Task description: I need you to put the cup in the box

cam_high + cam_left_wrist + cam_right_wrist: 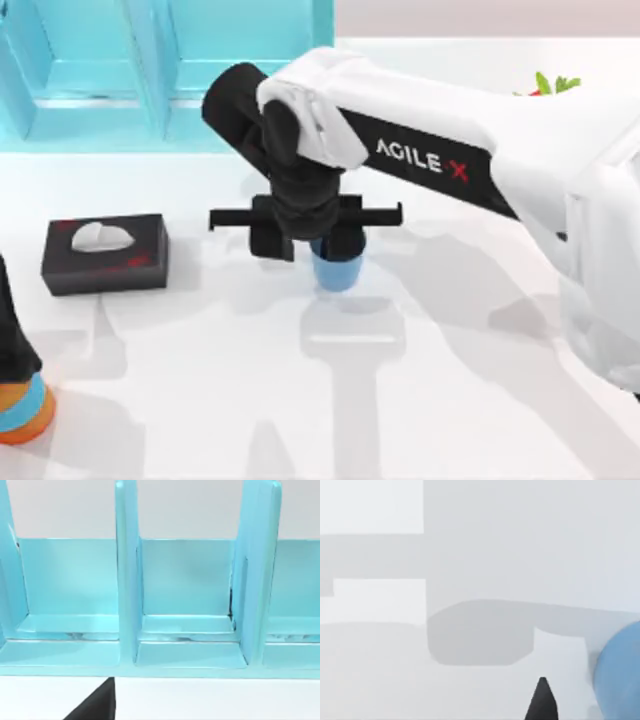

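Observation:
The blue cup (337, 268) stands upright on the white table near its middle. My right gripper (308, 243) hangs open just above it, reaching in from the right, and one finger covers part of the cup's rim. The right wrist view has the cup (620, 672) off to one side of a black fingertip (542, 700), not between the fingers. The light blue box (150, 70) with upright dividers stands at the back left, and its open compartments (187, 585) face the left wrist camera. My left arm (12, 350) is parked at the front left edge.
A black tissue box (105, 253) lies left of the cup, and my left gripper's fingertip pokes into the left wrist view. A small green and red thing (547, 85) peeks out behind the right arm at the back right. Bare table stretches in front of the cup.

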{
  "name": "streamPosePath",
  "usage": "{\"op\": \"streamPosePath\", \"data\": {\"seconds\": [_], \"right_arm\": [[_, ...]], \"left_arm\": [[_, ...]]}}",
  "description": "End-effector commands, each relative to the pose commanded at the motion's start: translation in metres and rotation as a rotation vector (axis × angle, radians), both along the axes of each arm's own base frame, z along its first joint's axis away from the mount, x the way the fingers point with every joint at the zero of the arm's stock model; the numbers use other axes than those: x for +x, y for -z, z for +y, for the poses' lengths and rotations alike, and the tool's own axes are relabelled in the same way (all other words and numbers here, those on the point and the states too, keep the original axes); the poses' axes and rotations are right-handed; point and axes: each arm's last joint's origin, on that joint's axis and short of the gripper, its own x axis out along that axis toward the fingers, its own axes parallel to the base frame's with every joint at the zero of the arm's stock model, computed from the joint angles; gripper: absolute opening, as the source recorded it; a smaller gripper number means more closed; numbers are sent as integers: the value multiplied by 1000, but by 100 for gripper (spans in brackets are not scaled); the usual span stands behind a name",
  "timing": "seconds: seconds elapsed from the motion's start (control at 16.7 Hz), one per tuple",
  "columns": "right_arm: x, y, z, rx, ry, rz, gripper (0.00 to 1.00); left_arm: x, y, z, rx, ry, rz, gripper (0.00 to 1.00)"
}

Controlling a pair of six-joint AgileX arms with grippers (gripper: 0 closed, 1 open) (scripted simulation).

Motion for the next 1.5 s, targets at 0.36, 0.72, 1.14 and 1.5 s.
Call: {"op": "streamPosePath", "data": {"seconds": [0.36, 0.72, 1.14, 1.5], "right_arm": [[0, 0, 0, 0, 0, 0, 0], [-1, -1, 0, -2, -4, 0, 0], [43, -55, -119, -14, -11, 36, 0], [38, -110, -318, -8, 0, 81, 0]], "left_arm": [[0, 0, 0, 0, 0, 0, 100], [0, 0, 0, 0, 0, 0, 100], [0, 0, 0, 0, 0, 0, 100], [0, 0, 0, 0, 0, 0, 100]]}}
